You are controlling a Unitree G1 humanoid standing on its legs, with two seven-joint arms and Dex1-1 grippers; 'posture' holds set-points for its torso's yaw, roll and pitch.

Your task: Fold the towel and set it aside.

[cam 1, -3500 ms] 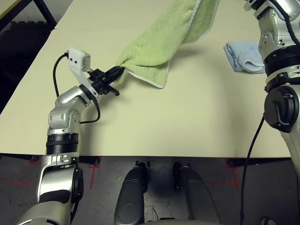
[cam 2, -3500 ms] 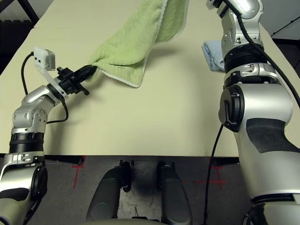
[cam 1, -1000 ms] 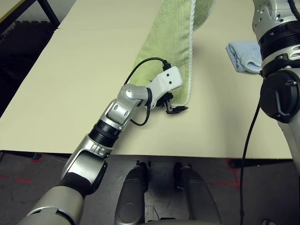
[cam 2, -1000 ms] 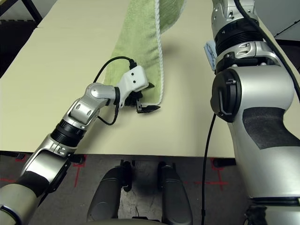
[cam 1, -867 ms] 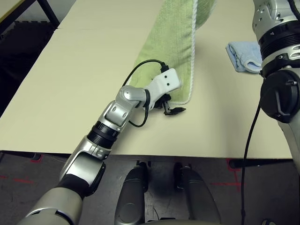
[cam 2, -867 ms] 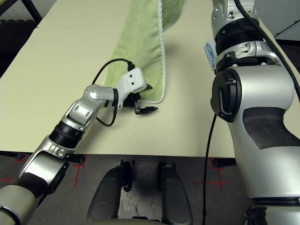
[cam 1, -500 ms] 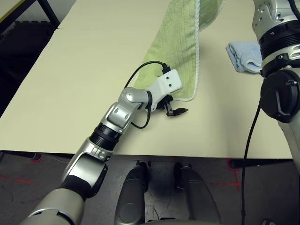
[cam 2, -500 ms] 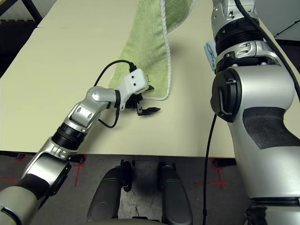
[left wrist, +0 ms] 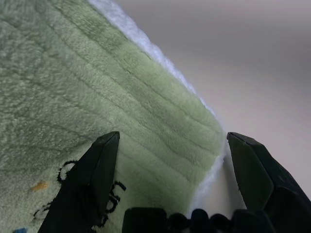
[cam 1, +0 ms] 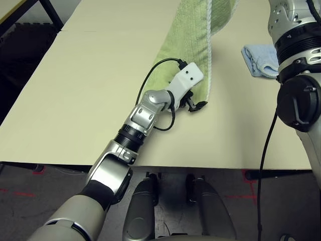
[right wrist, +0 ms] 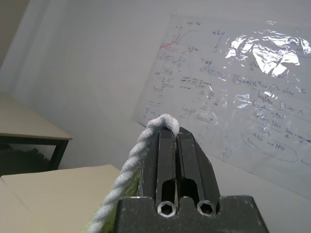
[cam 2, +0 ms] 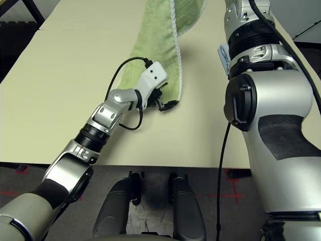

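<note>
Table: left end effector wide open over towel; right end effector clamps edging.

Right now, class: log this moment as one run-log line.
towel: hanging, low end on table | right gripper: shut on edging | left gripper: open at corner

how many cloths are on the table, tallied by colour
green towel: 1
blue cloth: 1
total: 2
</note>
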